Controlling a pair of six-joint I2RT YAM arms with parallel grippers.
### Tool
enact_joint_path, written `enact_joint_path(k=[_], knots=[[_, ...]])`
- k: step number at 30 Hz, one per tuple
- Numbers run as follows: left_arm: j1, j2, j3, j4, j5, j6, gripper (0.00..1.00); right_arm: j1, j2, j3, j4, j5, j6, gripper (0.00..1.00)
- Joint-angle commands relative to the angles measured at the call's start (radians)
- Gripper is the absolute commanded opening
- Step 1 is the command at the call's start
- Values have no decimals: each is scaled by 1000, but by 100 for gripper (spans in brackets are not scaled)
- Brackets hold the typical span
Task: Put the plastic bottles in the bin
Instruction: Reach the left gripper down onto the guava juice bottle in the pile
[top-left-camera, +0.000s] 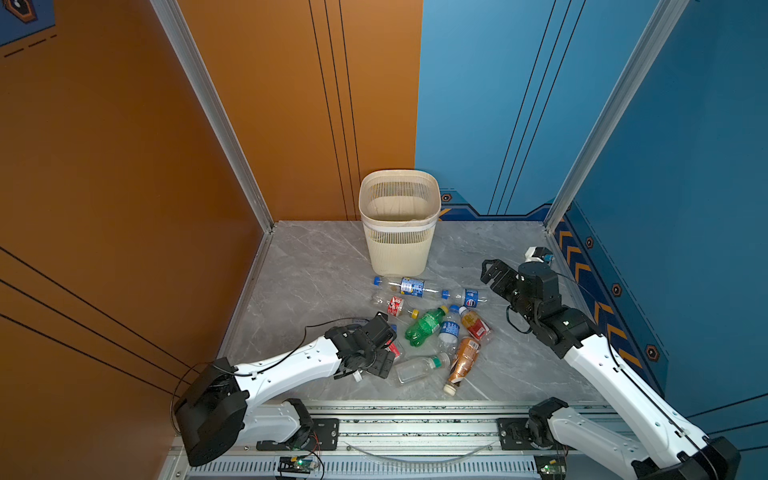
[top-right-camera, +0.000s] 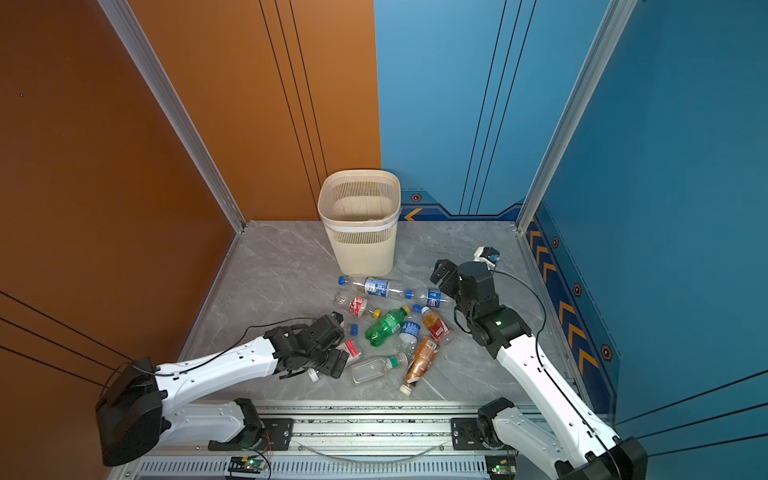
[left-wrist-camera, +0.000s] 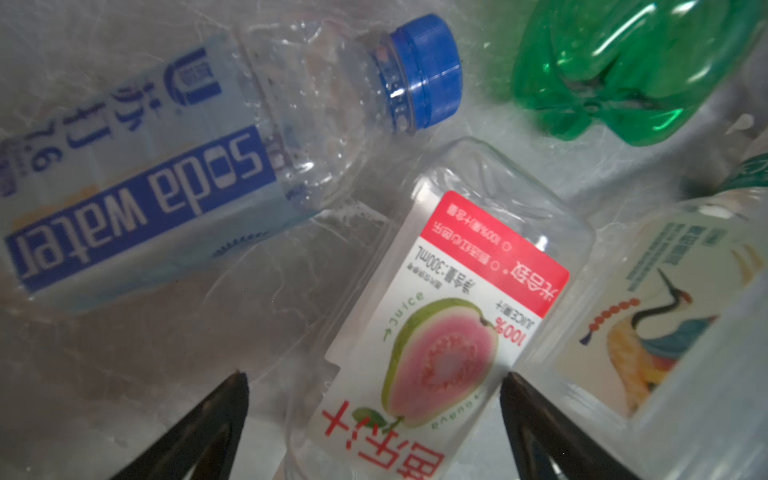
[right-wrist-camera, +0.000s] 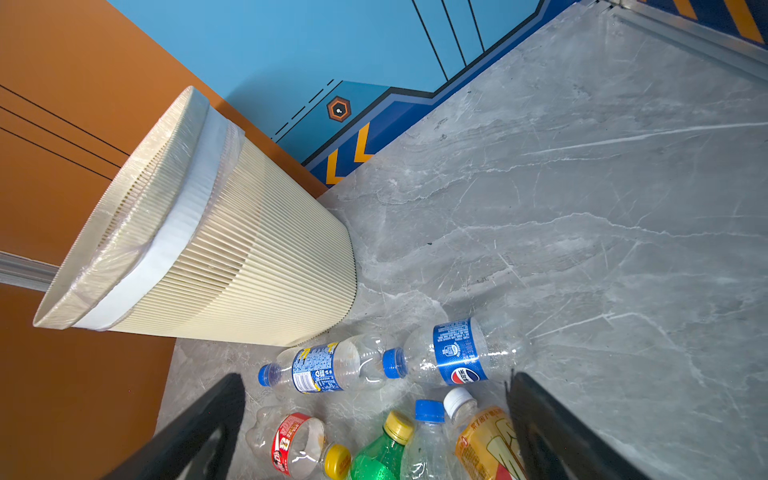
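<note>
Closest in: left gripper (left-wrist-camera: 374, 378), jaws spread wide, nothing in them, low over the near-left edge of the bottle heap. In the left wrist view the guava juice bottle (left-wrist-camera: 440, 332) lies flat on the grey marble table (top-left-camera: 316, 270), right between the two fingertips. Its long axis runs out away from the gripper, skewed a bit, so the jaws straddle its width. One fingertip (left-wrist-camera: 540, 415) looks almost against the bottle's side; the other has a gap.

The crane-label bottle (left-wrist-camera: 665, 324) sits just beside it on the tight side, touching or not, can't tell. The soda water bottle (left-wrist-camera: 166, 174) lies near on the open side, blue cap toward the green bottle (left-wrist-camera: 631, 70).

My read: pre-grasp on the guava bottle, so lower a touch and close. The risk is catching the crane-label one too.

Mid table: the rest of the plastic bottles are all lying down in a loose cluster, with the orange-brown bottle (top-left-camera: 463, 361) at the near side. The Pepsi bottle (top-left-camera: 469, 297) and the blue-and-yellow-label bottle (top-left-camera: 409, 286) lie end to end nearest the bin.

Right gripper (top-left-camera: 492, 272): jaws apart, empty, held up off the table just past the Pepsi bottle. It is nearer the bin, but only the left one is lined up on a bottle.

Far: bin (top-left-camera: 401, 253), upright at the table's far edge, well apart from the left gripper with the heap between. No bottle shows inside in both top views, so the task looks barely begun.
</note>
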Motion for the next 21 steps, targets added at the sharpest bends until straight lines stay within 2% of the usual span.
enact_joint_path(k=[1,13,16,21], knots=[[-10,32,23,-5,-38,21,96,-13,-18,-20,15,-8,16,100],[1,164,47,-3,-50,15,92,-35,-24,-42,29,-26,39,99],[3,182,57,-3,-46,22,88,-38,-26,-45,30,-26,42,99],[8,185,65,-5,-26,35,70,-41,-25,-49,31,-26,48,100]])
